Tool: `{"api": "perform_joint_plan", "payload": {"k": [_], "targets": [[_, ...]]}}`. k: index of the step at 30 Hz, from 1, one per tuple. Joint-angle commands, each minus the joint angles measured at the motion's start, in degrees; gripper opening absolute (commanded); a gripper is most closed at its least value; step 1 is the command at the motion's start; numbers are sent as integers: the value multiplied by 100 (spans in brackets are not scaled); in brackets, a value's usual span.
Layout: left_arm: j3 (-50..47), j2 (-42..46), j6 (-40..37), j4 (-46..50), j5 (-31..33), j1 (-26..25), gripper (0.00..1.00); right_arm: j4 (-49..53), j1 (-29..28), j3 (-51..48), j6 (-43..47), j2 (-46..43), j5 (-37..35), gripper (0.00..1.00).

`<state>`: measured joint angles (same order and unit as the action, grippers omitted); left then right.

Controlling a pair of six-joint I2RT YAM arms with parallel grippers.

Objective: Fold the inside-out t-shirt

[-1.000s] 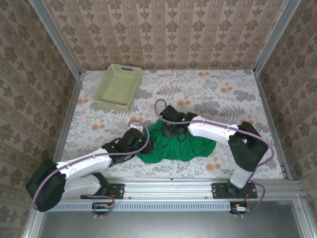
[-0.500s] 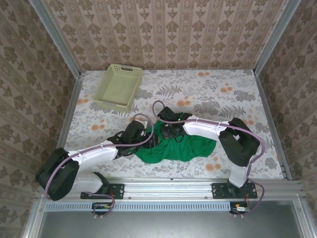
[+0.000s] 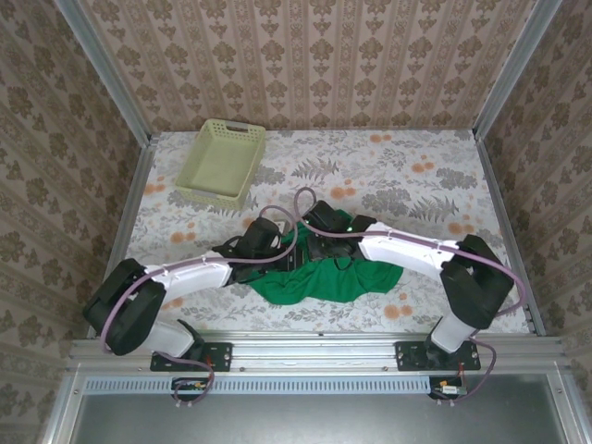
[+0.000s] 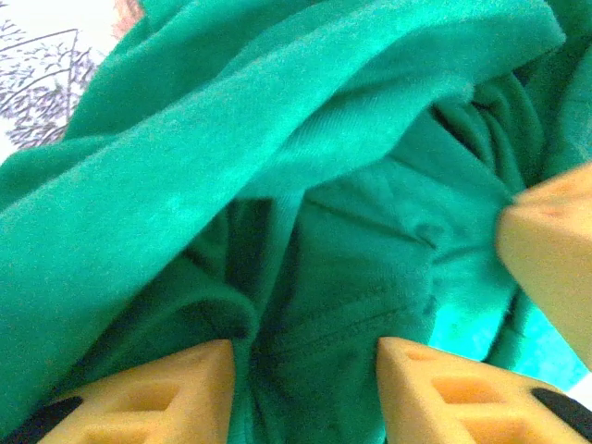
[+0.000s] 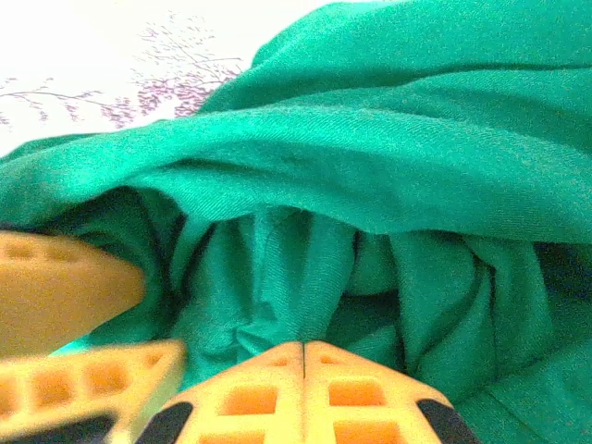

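Observation:
The inside-out t-shirt (image 3: 344, 273) lies in a crumpled green heap near the table's front middle. Both grippers are buried in its left part. In the left wrist view, my left gripper (image 4: 305, 356) has its jaws apart with a stitched fold of the t-shirt (image 4: 277, 166) lying between them. My right gripper (image 5: 303, 347) is shut, its fingertips meeting on a puckered fold of the t-shirt (image 5: 370, 176). From above, the left gripper (image 3: 285, 254) and right gripper (image 3: 319, 248) sit very close together. An orange finger of the right gripper (image 4: 555, 250) shows at the edge of the left wrist view.
A pale yellow-green lattice basket (image 3: 222, 164) stands at the back left, well away from the cloth. The flowered table (image 3: 416, 176) is walled on three sides, with a metal rail (image 3: 314, 342) along the front.
My left arm has swung right and forward into the shirt's left side, its jaws narrowing. The right gripper has closed on the cloth.

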<state>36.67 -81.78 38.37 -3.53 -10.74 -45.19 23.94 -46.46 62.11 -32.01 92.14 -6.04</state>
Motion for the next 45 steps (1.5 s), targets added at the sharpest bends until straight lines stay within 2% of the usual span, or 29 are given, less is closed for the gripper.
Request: {"api": "perform_joint_plan", "payload": {"k": [1,5,10,12,17,21,23,27,30,33,39,40,41,42,43,45], "targets": [[302,-243,-137,-183,-145,12,39,-117,-115,-299,-254,-402,-108,0],[376,-451,-83,-310,-245,10,31,-261,-204,-600,-376,-722,-76,0],[325,-512,-58,-315,-254,4,6,-146,-387,-814,-553,-925,-195,0],[240,-438,-64,-315,-220,-28,0,-93,-370,-948,-701,-1028,-276,0],[-2,-25,-153,-112,63,-317,0,-210,-93,-1135,-798,-1363,-46,0],[-328,444,-12,61,462,-568,0,-40,124,-943,-926,-1382,-78,21],[-531,667,133,50,574,-602,0,295,154,-687,-1072,-1143,-388,23],[-865,1098,296,82,828,-599,0,256,150,-396,-1001,-677,-368,32],[-1002,1322,343,140,932,-594,0,368,134,-199,-1002,-283,-390,32],[-1051,1437,322,207,960,-570,0,615,105,-115,-1054,-2,-721,33],[-1091,1429,294,213,911,-552,0,878,84,-142,-1003,249,-1036,39],[-1091,1420,288,202,907,-547,0,848,87,-144,-960,290,-1034,39],[-1092,1415,294,189,897,-550,0,787,90,-137,-898,317,-982,31],[-1087,1411,289,177,897,-539,0,702,87,-131,-754,345,-851,17],[-1067,1410,289,202,896,-528,0,501,86,-99,-606,357,-708,10],[-1048,1438,287,221,881,-480,0,551,84,47,-423,340,-667,2]]}}
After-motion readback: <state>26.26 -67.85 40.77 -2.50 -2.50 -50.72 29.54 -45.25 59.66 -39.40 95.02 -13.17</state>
